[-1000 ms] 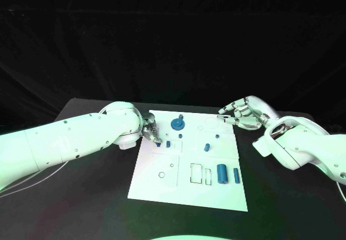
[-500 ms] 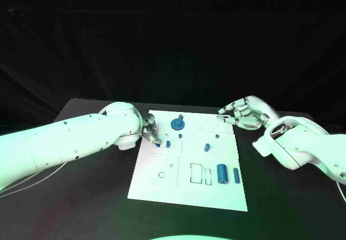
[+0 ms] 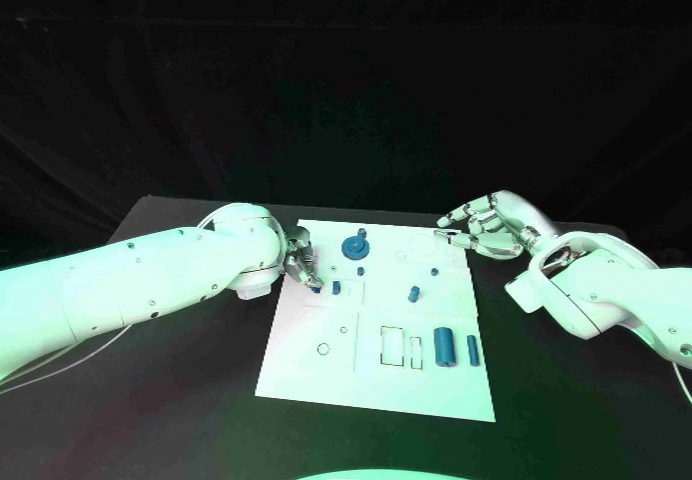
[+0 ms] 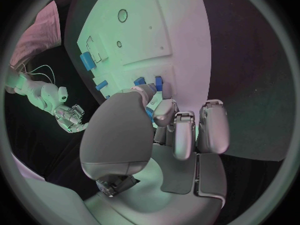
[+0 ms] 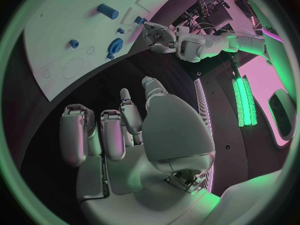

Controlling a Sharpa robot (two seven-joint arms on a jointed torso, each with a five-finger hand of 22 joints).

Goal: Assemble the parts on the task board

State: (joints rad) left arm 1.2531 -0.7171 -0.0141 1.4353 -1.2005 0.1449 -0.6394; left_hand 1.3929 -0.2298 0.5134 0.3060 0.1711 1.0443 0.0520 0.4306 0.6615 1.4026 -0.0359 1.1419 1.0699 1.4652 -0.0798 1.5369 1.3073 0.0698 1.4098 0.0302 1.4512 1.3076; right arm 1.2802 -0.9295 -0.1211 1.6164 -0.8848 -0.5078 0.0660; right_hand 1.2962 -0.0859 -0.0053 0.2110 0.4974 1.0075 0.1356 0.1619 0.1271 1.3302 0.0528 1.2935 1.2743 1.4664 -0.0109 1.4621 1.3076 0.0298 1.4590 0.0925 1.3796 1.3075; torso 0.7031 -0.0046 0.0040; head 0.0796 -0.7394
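The white task board [image 3: 325,375] lies mid-table. My left hand [image 3: 300,262] is at its left edge with fingers curled; in the left wrist view this hand [image 4: 156,130] pinches a small blue part [image 4: 150,113] between thumb and finger. Two small blue pegs [image 3: 316,288] [image 3: 336,288] stand just by its fingertips. A blue gear-like part [image 3: 355,248] sits beyond them, and a blue peg [image 3: 414,295] lies mid-board. My right hand [image 3: 483,228] hovers past the board's far right corner, fingers apart, holding nothing.
A thick blue cylinder [image 3: 444,347] and a slimmer one [image 3: 472,349] lie at the board's near right, beside outlined rectangular slots [image 3: 392,345]. A small ring outline [image 3: 322,349] marks the near left. Black table [image 3: 173,400] surrounds the board.
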